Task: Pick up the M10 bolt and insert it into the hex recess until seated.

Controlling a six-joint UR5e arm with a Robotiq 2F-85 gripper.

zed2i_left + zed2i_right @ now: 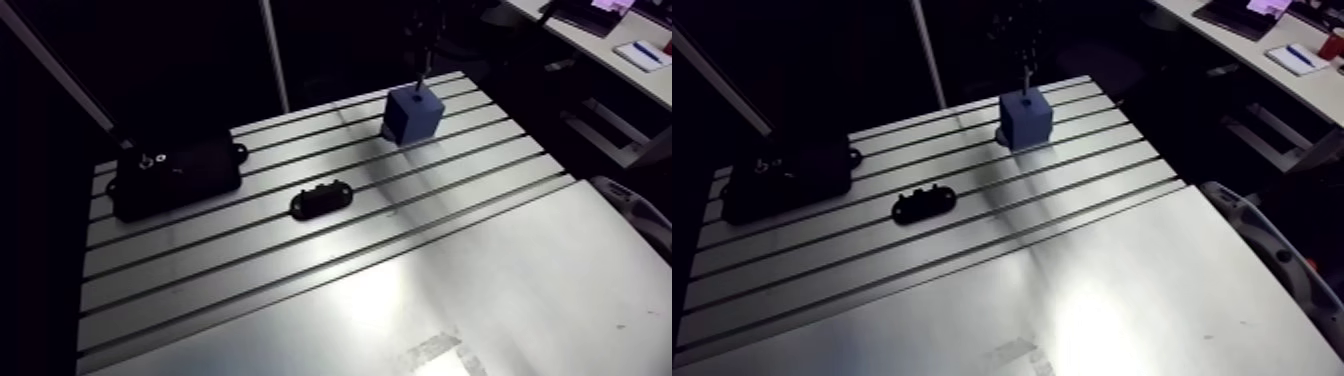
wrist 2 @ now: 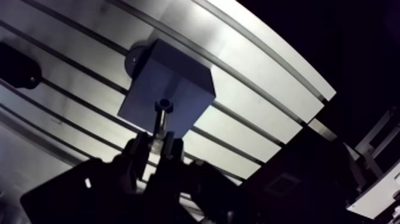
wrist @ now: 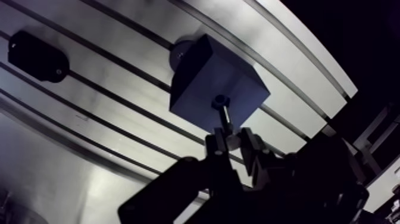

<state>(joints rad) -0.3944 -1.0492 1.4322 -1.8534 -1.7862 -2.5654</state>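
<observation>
Two-finger gripper: pinching the M10 bolt by its shank.
M10 bolt: head at the blue block's top face.
Blue block: far right on the table.

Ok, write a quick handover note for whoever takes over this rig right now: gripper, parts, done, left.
The gripper: jaws shut on the slim metal M10 bolt, head pointing down.
Bolt head sits at the top face of the blue cube-shaped block on the slotted aluminium table.
Done: bolt picked up, brought to the block.
Left: press in until seated, then release; how deep it is now, cannot tell.
</observation>
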